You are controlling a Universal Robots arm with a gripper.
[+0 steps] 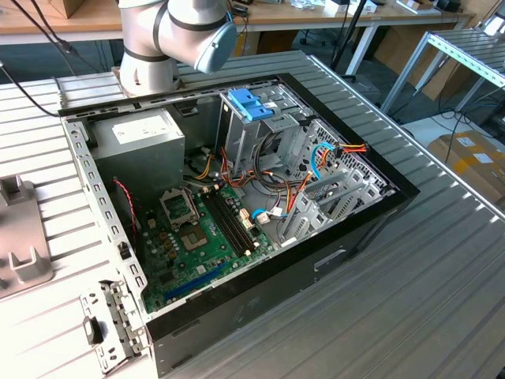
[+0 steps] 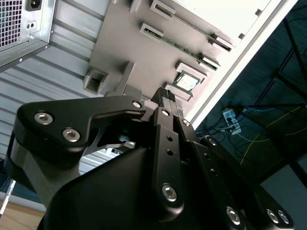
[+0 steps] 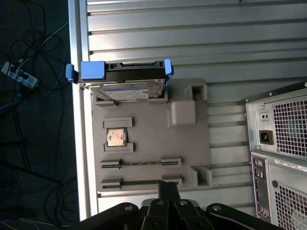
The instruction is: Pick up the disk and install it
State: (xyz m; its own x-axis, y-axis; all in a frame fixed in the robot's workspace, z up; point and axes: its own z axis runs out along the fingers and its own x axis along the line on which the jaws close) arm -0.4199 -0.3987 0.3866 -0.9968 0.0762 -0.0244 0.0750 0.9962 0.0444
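Note:
The disk (image 3: 125, 89), a grey metal drive in a light-blue bracket, sits at one end of a grey fixture tray (image 3: 148, 124) in the first wrist view, by the table's edge. My gripper (image 3: 169, 185) hovers over the opposite end of that tray, well apart from the disk. Its black fingers (image 2: 165, 96) are pressed together and shut with nothing between them in the second wrist view. The open computer case (image 1: 371, 229) lies on the table in the exterior view, with the arm (image 1: 177, 31) behind it.
The tray also carries a processor chip (image 3: 116, 137) and memory sticks (image 3: 140, 163). The case's rear panel (image 3: 280, 143) stands close beside the tray. Inside the case are a grey power supply (image 1: 140, 146), a motherboard (image 1: 201, 237) and a blue plastic piece (image 1: 248, 103) on the drive cage.

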